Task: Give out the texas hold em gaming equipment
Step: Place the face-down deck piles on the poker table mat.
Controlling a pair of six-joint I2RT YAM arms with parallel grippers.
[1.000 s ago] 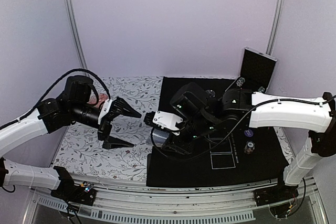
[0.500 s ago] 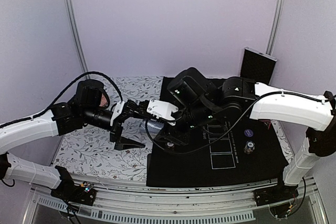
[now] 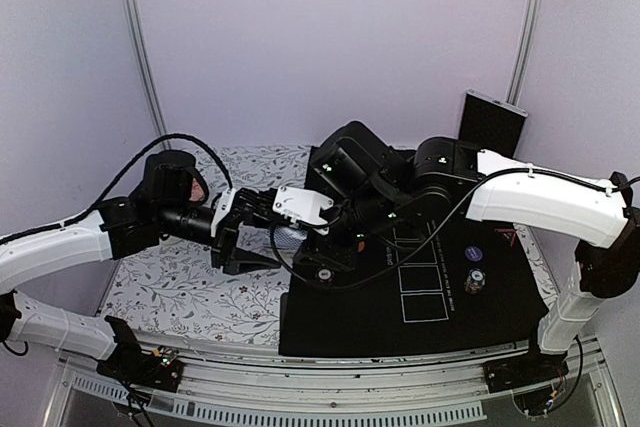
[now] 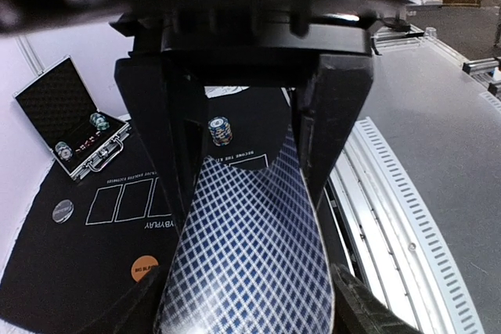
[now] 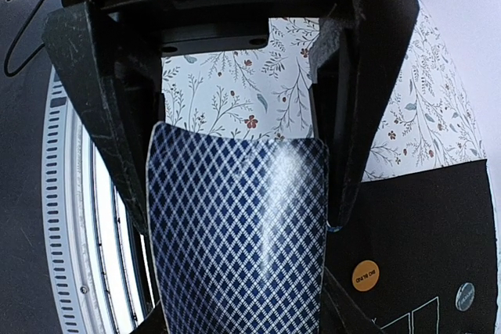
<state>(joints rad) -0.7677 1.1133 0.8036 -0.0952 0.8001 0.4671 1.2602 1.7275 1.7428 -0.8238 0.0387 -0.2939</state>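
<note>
Fingers of the left gripper (image 4: pixel 250 189) stand half open on both sides of a grey-blue playing card with a diamond-pattern back (image 4: pixel 244 271); whether they press it, I cannot tell. The card is in the air, near the edge between the floral cloth (image 3: pixel 170 287) and the black felt mat (image 3: pixel 350 332). The right gripper (image 5: pixel 239 217) clamps the card between both its fingers.

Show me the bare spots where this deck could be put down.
Free: the floral cloth between the left gripper and the near edge; the black mat strip between the white boxes and the near edge. Crowded: the centre, where the right gripper meets the left around the cards, and the mat's right side with chip stack, purple disc, red triangle.
</note>
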